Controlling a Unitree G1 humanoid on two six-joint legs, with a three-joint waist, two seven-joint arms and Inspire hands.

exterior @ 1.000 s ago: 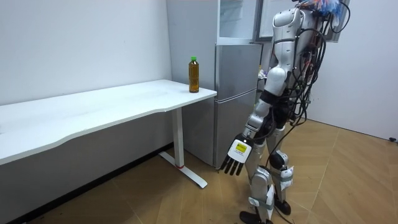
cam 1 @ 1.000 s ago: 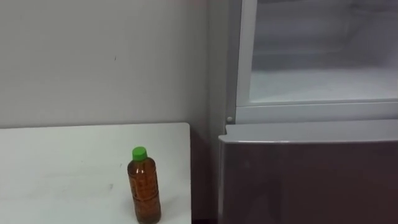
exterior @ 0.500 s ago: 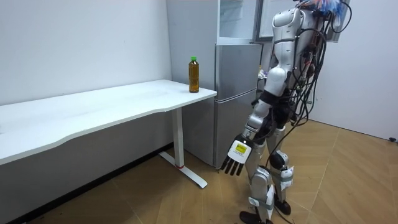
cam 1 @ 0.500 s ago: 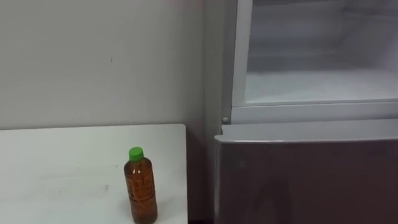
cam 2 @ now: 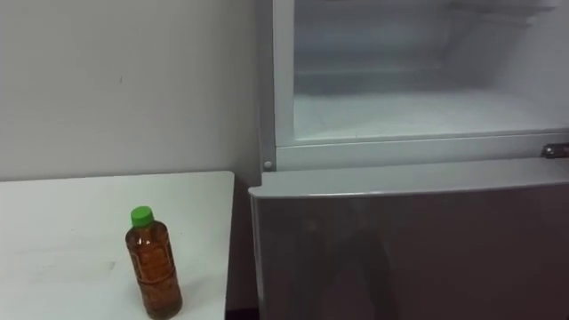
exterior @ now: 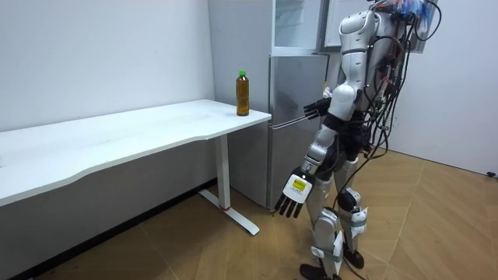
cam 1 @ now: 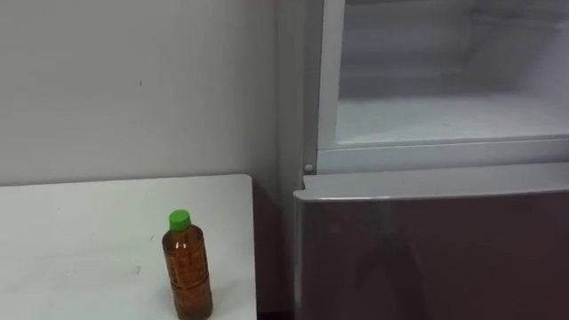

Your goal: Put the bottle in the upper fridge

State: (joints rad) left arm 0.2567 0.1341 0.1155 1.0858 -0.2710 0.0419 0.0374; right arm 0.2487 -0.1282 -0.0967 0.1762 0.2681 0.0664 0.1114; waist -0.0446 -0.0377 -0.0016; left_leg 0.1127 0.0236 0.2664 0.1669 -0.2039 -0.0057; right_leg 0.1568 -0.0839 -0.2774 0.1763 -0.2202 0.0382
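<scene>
A brown bottle with a green cap stands upright near the right end of the white table, beside the fridge. In the room view the bottle is at the table's corner. The upper fridge compartment is open, with its white shelf bare. I stand in front of the fridge. My left hand hangs low by my leg with straight fingers. My right hand is raised at waist height toward the fridge, fingers spread, holding nothing.
The lower fridge door is closed and grey, right of the table. A narrow dark gap separates the table edge from the fridge. A plain wall stands behind the table. The long table stretches to the room view's left over a wooden floor.
My right hand has risen in front of my body toward the fridge. The eye view has shifted, so bottle and fridge sit further left in the picture.
</scene>
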